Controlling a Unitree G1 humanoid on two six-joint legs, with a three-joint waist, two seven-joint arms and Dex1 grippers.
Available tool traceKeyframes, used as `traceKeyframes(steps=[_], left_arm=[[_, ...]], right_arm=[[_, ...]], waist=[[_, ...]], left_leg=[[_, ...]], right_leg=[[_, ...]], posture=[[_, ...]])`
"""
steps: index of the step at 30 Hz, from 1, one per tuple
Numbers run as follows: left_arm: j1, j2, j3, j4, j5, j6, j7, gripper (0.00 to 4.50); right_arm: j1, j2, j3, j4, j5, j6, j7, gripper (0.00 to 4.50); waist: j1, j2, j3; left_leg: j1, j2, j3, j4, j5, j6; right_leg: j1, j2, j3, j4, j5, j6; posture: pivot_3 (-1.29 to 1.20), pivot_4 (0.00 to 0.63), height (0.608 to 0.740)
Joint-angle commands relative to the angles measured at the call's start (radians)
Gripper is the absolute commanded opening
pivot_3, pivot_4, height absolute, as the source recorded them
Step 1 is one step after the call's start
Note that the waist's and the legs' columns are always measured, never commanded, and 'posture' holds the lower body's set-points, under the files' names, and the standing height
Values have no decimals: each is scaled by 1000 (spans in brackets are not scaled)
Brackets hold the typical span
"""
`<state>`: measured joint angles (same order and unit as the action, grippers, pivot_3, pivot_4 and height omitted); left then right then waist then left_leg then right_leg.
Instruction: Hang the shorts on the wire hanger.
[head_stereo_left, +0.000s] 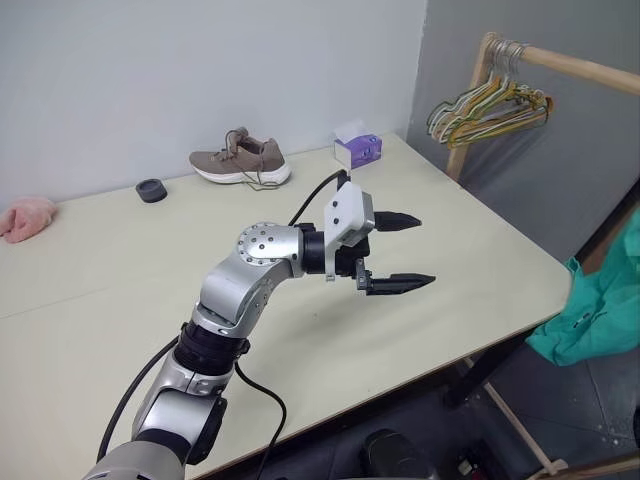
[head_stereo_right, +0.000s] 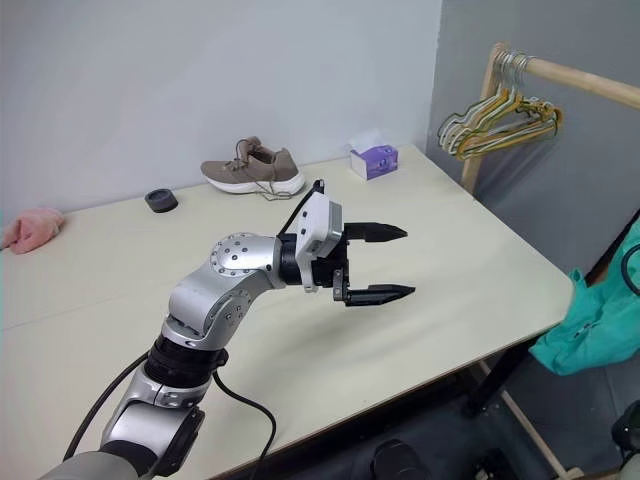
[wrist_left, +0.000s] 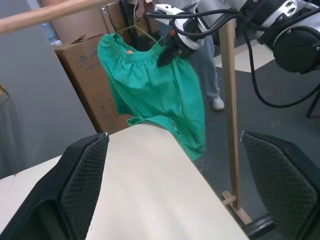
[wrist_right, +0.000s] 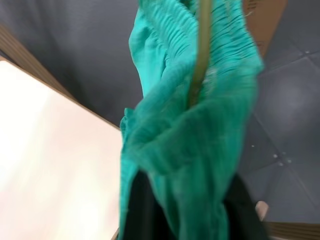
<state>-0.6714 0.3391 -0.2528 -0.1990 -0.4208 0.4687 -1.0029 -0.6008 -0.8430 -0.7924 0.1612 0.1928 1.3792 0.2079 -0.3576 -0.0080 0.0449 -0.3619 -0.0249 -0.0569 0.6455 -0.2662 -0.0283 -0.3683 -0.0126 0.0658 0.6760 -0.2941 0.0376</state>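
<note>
The teal-green shorts (wrist_left: 155, 90) hang just past the table's right edge, also seen low at the right in the head view (head_stereo_left: 590, 310). Their gathered waistband is draped over the thin olive wire hanger (wrist_right: 200, 50). My right gripper (wrist_left: 167, 52) is at that waistband, with bunched fabric right in front of its wrist camera. My left gripper (head_stereo_left: 400, 252) hovers above the middle of the table (head_stereo_left: 470, 230). It points toward the shorts, open and empty.
A brown shoe (head_stereo_left: 240, 160), a purple tissue box (head_stereo_left: 358, 150), a small black disc (head_stereo_left: 151, 190) and a pink fluffy cloth (head_stereo_left: 27, 217) lie along the table's far side. Pastel hangers (head_stereo_left: 490, 110) hang on a wooden rail (head_stereo_left: 580, 68). Cardboard boxes (wrist_left: 85, 55) and a person's legs (wrist_left: 205, 65) stand behind the shorts.
</note>
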Motion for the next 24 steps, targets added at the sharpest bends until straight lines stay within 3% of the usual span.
traceKeyframes(steps=[1,8,20,24], left_arm=[[-17,1,0,-18,2,-19,-5,4500],[-15,7,3,-17,8,-19,-10,4500],[9,35,14,-19,28,-17,6,4500],[28,50,22,-31,27,-11,15,4500]], right_arm=[[-23,11,-49,-80,15,-38,-27,1910],[-37,45,-63,-151,-20,-188,-126,4392],[38,44,139,-267,-135,-588,-209,4478],[54,60,164,-281,-154,-615,-237,4478]], waist=[[0,0,0],[0,0,0],[-2,1,0],[2,1,0]], left_leg=[[0,0,0,0,0,0],[0,0,1,0,0,0],[1,0,3,0,0,0],[0,0,3,0,0,0]], right_leg=[[0,0,0,0,0,0],[0,0,1,0,0,1],[-1,0,3,0,0,1],[-1,0,3,0,0,1]], posture=[[-366,0,740],[-364,0,740],[-348,0,740],[-341,0,740]])
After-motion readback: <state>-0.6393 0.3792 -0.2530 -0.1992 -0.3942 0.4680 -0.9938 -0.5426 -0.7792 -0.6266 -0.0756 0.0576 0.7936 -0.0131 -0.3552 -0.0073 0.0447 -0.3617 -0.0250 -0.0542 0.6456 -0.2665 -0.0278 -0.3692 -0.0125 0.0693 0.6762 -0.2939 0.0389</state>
